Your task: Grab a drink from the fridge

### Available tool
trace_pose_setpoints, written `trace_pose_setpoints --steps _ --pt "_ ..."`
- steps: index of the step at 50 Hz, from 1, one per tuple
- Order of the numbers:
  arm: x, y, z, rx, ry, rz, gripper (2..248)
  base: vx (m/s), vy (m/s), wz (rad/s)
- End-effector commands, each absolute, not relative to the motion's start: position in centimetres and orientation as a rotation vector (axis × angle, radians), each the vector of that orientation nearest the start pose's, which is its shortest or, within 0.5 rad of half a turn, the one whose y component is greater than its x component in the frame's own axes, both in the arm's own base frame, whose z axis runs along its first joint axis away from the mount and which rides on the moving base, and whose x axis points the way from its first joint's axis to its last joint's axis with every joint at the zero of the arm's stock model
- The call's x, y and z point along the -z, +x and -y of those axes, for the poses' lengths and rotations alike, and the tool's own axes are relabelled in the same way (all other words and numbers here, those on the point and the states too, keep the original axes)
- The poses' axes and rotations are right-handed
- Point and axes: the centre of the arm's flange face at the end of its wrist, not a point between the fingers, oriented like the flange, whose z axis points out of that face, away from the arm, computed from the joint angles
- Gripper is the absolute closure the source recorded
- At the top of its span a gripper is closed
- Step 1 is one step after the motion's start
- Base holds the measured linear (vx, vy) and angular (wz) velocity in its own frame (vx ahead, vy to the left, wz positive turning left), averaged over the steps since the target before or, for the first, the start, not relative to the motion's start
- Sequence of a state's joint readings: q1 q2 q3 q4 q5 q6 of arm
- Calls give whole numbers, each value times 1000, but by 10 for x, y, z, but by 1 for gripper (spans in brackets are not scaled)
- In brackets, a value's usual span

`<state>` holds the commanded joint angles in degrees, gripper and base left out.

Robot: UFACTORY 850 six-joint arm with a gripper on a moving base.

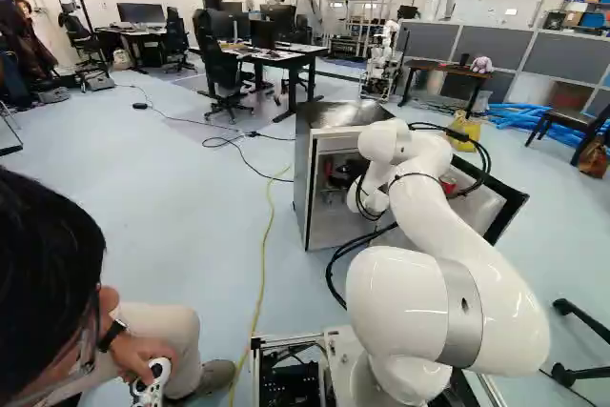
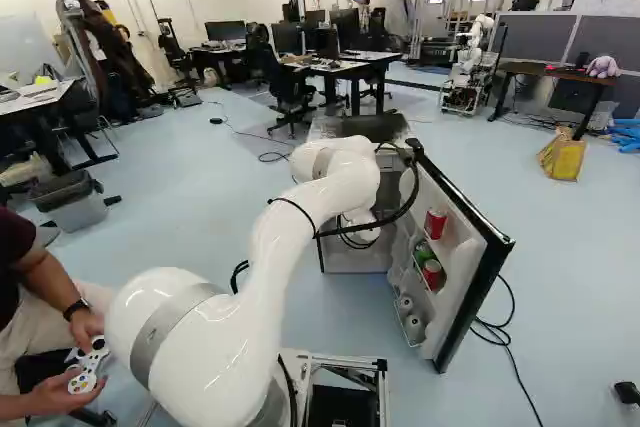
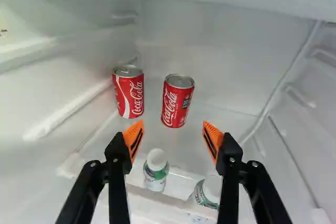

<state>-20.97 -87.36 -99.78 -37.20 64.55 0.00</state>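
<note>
Gripper (image 3: 172, 126), spread wide and empty, faces an upright red can (image 3: 177, 100) that, beside a second can (image 3: 128, 93) in the fridge (image 3: 226, 51), is likely weighty if full and best squeezed gently at mid-height, since smooth, thin metal slips and dents.

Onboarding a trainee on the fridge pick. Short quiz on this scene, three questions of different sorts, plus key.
1. In the wrist view, how many red cans stand ahead of the gripper?
2. True or false: the gripper is shut on a can.
3. The fridge door is: (a) shut; (b) open; (c) lying on the floor.

Key: 1. Two. 2. False, the fingers stand apart. 3. b.
</note>
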Motion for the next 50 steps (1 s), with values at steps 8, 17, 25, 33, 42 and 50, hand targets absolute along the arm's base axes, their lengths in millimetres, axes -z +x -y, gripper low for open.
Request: trace_pose_setpoints --steps 8,17,25,33,42,50 --pt "27 674 204 1881 -2411 437 82 0 0 0" --pt "28 679 203 1897 -2412 419 82 0 0 0" --pt "29 683 201 1912 -2413 404 82 0 0 0" --pt "30 689 199 1930 -2409 394 82 0 0 0" --pt "33 696 195 1948 -2396 403 82 0 0 0" --pt "35 703 192 1964 -2382 416 82 0 0 0"
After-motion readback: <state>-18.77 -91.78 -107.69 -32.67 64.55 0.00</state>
